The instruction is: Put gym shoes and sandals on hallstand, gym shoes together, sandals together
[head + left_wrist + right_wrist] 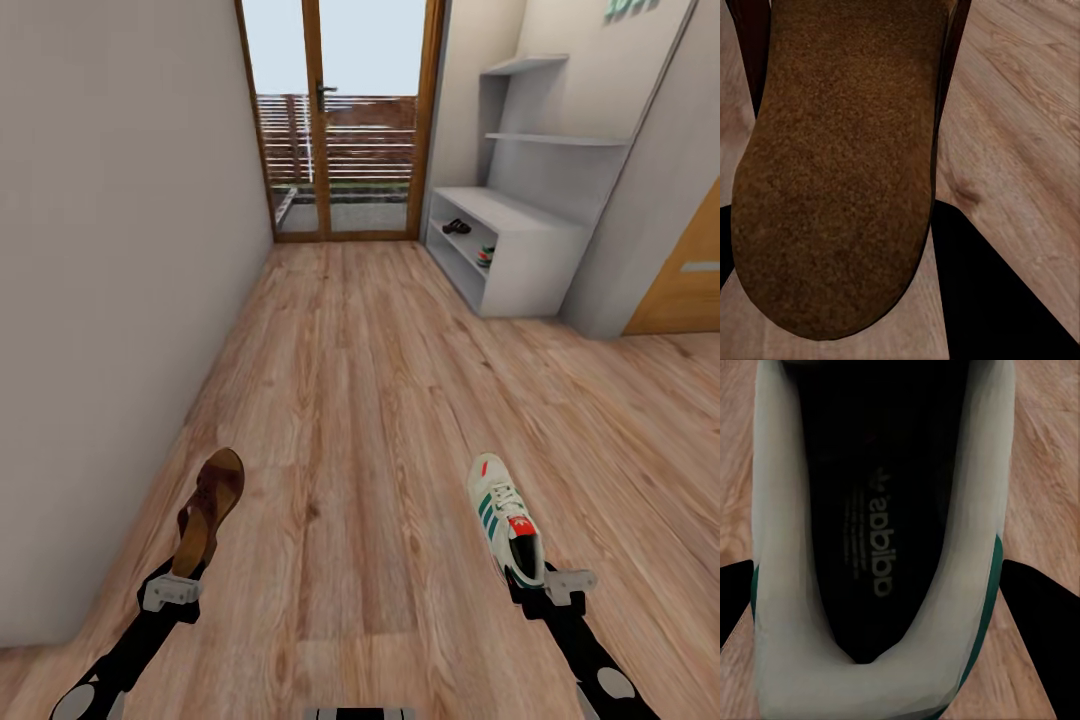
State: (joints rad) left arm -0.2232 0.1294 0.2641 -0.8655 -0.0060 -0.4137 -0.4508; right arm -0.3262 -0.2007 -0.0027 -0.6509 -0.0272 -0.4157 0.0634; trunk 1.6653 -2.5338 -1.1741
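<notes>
I have a sandal [208, 510] gripped at its heel in my left gripper [172, 588] and a gym shoe [506, 518] gripped at its heel in my right gripper [560, 583], both carried above the floor [350, 400] with their long axes pointing ahead. The shoe rack [505, 250] lies well ahead on the right, nearer my right arm; another sandal [456, 226] and a gym shoe [486, 256] sit on its shelf.

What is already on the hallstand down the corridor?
On the hallstand, a dark sandal and a gym shoe with green and red show in the open shelf. The shelves' far insides are hidden by the unit's side.
</notes>
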